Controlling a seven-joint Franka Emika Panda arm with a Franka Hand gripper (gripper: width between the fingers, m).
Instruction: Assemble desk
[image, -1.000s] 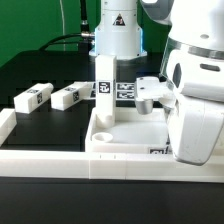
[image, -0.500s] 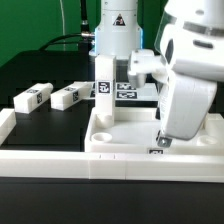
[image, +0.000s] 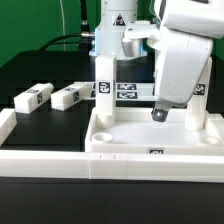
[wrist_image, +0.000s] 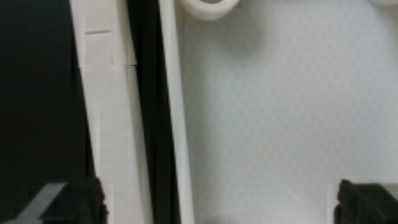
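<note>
One white tabletop (image: 130, 132) is lying rim-up in front, the gripper (image: 160, 113) hovering empty and wide open above it, risking a knock to the upright leg (image: 104, 95) standing beyond if swinging toward two loose legs (image: 34, 99) farther back.

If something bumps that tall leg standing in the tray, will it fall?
Maybe not. The standing leg is tall and narrow, so it looks tippy, but its base sits in the tabletop corner, probably steadying it. It looks like stiff plastic, unlikely to bend.
</note>
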